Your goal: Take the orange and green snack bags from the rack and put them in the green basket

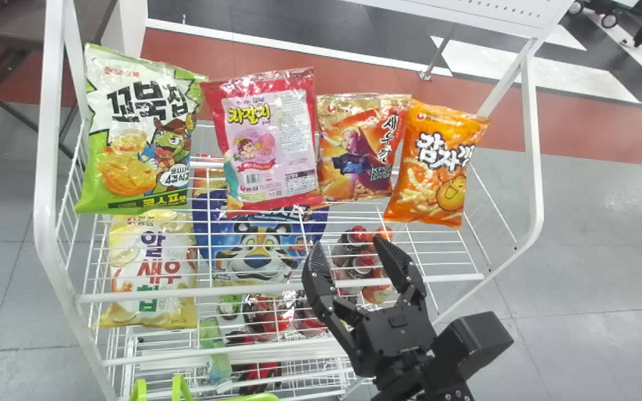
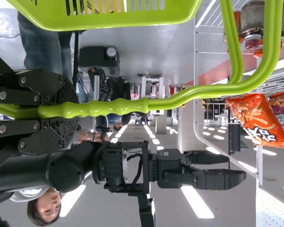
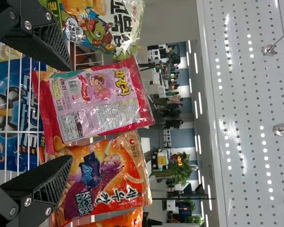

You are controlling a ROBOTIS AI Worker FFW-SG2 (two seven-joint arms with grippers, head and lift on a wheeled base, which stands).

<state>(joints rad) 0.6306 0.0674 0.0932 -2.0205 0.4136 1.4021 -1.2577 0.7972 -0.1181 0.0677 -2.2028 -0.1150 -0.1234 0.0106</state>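
Bags line the upper shelf of the white wire rack [image 1: 282,291], 4 side by side. At its left end is a white-and-green crinkled snack bag [image 1: 142,133], upright, printed face towards the robot, long axis running up the rack, top edge sloping down to the right. At the rack's right end is a bright orange foil snack bag [image 1: 438,167], also face-on and long axis upward, its top leaning right, its left edge beside the gold-and-orange foil bag [image 1: 354,147]. Between that and the green bag is a pink bag with red edges [image 1: 268,145].

In front of the rack, the black right gripper [image 1: 351,249] has its 2 fingers spread, nothing between them. The black left gripper [image 2: 66,111] pinches the handle [image 2: 170,104] of a lime-green plastic basket [image 2: 109,24] near the rack's front.

The basket is cut off in the head and left wrist views. The right wrist view crops both the green and orange bags. Which bags touch is hard to tell.
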